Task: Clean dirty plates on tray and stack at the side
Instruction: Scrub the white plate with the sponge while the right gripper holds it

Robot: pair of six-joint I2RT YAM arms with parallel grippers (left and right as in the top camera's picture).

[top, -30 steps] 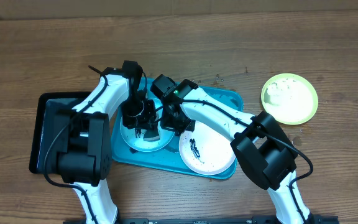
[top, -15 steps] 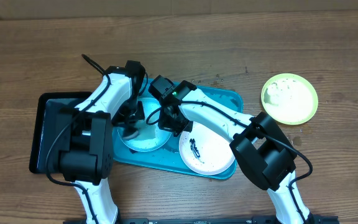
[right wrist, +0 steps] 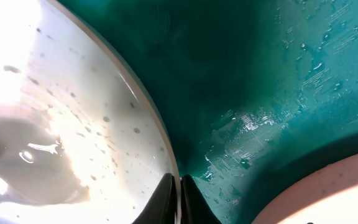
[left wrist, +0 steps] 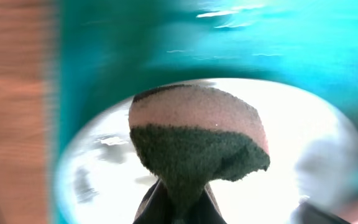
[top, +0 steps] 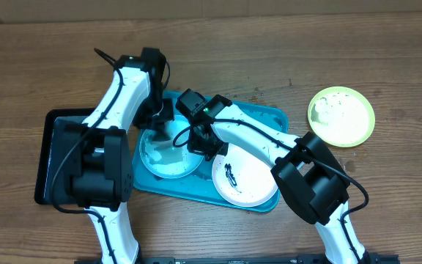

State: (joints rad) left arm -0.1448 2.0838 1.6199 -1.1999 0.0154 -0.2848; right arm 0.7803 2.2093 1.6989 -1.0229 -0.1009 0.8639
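Observation:
The light-blue-rimmed plate [top: 168,155] lies wet on the left of the turquoise tray [top: 269,117]. My right gripper [top: 200,144] is shut on its right rim, which shows between the fingers [right wrist: 180,199] in the right wrist view beside the plate [right wrist: 55,124]. My left gripper [top: 157,111] is shut on a green and pink sponge [left wrist: 197,137] over the plate's far edge [left wrist: 303,155]. The white plate [top: 244,180] with a dark smear lies on the tray's right. The yellow-green-rimmed plate [top: 341,115] sits on the table at the right.
A smaller black tray [top: 50,147] lies left of the turquoise tray, partly under my left arm. Bare wooden table [top: 269,44] runs along the far side. The tray floor [right wrist: 260,93] is wet.
My left gripper has moved with the sponge from the middle of the light-blue plate toward its far edge. My right gripper has held still on the rim.

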